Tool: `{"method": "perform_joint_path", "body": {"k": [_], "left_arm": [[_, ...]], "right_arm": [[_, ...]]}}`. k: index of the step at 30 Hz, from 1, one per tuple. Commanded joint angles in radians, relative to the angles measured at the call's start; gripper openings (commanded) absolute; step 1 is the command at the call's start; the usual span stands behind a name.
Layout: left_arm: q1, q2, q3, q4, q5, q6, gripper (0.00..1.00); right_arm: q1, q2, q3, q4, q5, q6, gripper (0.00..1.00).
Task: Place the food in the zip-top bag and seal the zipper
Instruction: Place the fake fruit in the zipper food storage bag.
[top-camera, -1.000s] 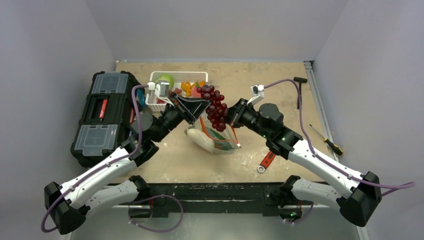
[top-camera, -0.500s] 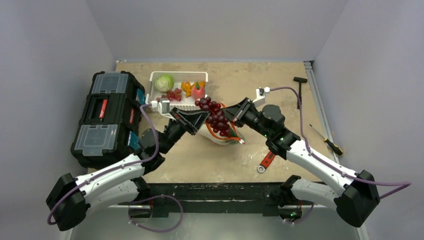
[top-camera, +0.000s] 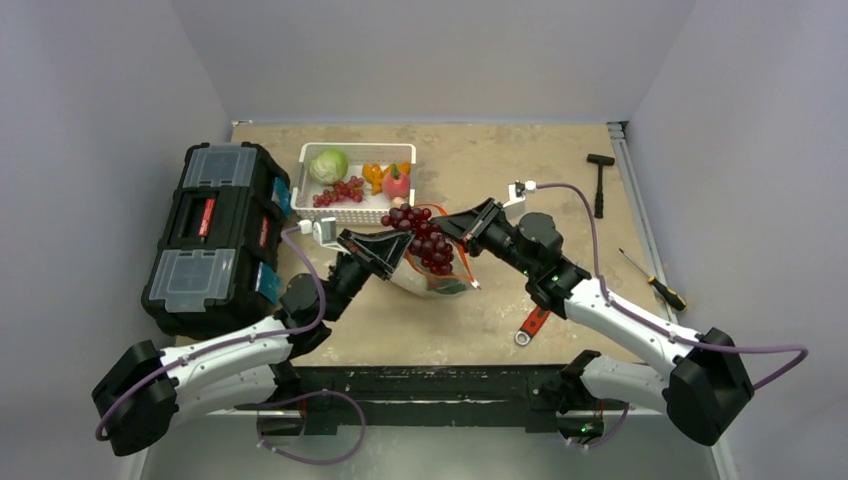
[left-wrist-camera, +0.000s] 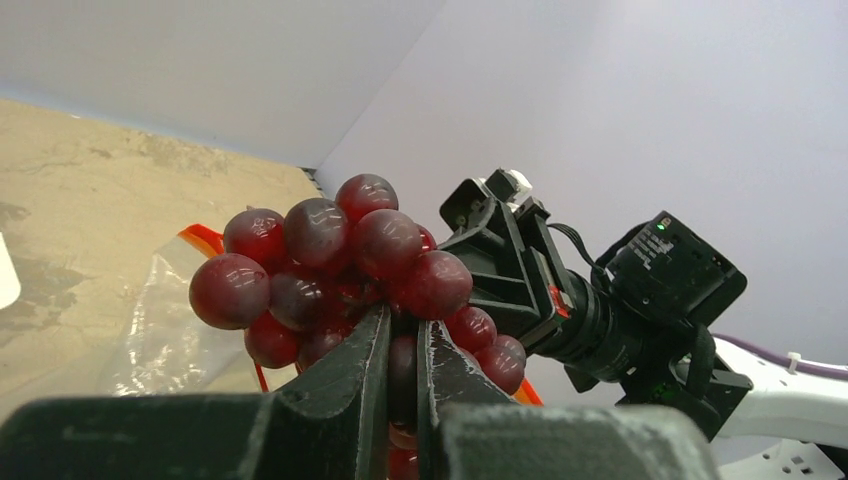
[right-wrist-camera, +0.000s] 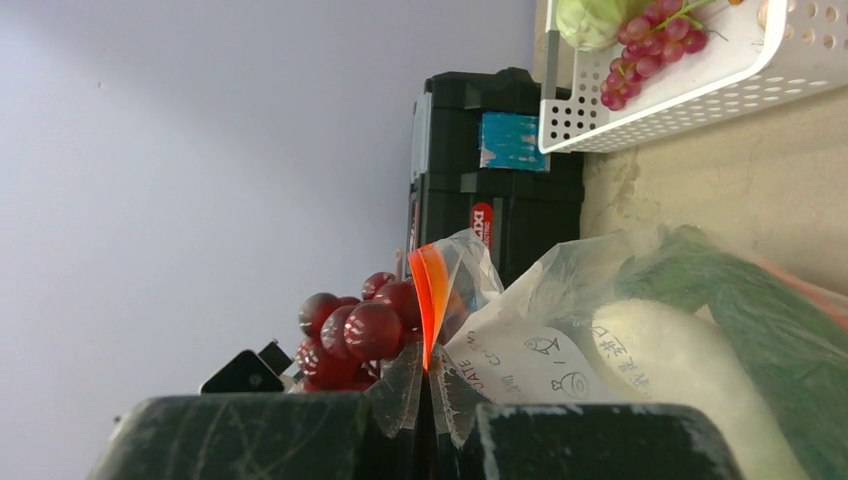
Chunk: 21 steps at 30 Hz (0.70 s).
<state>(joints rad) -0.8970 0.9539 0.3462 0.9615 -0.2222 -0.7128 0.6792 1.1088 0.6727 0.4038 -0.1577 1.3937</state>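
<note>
My left gripper is shut on a bunch of dark red grapes, which hangs just above the mouth of the zip-top bag. My right gripper is shut on the orange-red zipper and holds that edge of the bag up. Through the clear plastic I see a white radish and a green leafy piece. In the right wrist view the grapes sit just behind the zipper strip.
A white basket behind the bag holds a green cabbage, more grapes, an orange pepper and a peach. A black toolbox stands left. A red-handled wrench, a screwdriver and a hammer lie right.
Only the left gripper has clearly come down. The left one carried the grapes from beside the basket down to the bag's mouth, and the right one kept its hold on the zipper.
</note>
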Motion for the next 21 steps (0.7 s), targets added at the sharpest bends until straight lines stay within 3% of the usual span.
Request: {"method": "perform_joint_path", "body": {"k": [1, 7, 14, 21], "left_arm": [[-0.010, -0.041, -0.016, -0.060, -0.067, -0.008, 0.00], [-0.013, -0.092, -0.074, -0.059, -0.016, -0.080, 0.00], [-0.017, -0.025, 0.020, -0.061, 0.085, -0.155, 0.00], [-0.020, -0.015, 0.196, -0.471, 0.092, -0.379, 0.00]], "right_arm": [[0.001, -0.058, 0.001, 0.136, -0.011, 0.050, 0.00], [-0.018, -0.050, -0.005, 0.153, -0.003, 0.054, 0.00], [-0.017, 0.003, 0.048, 0.178, -0.070, -0.025, 0.00], [-0.017, -0.025, 0.085, 0.110, -0.062, -0.136, 0.00]]}}
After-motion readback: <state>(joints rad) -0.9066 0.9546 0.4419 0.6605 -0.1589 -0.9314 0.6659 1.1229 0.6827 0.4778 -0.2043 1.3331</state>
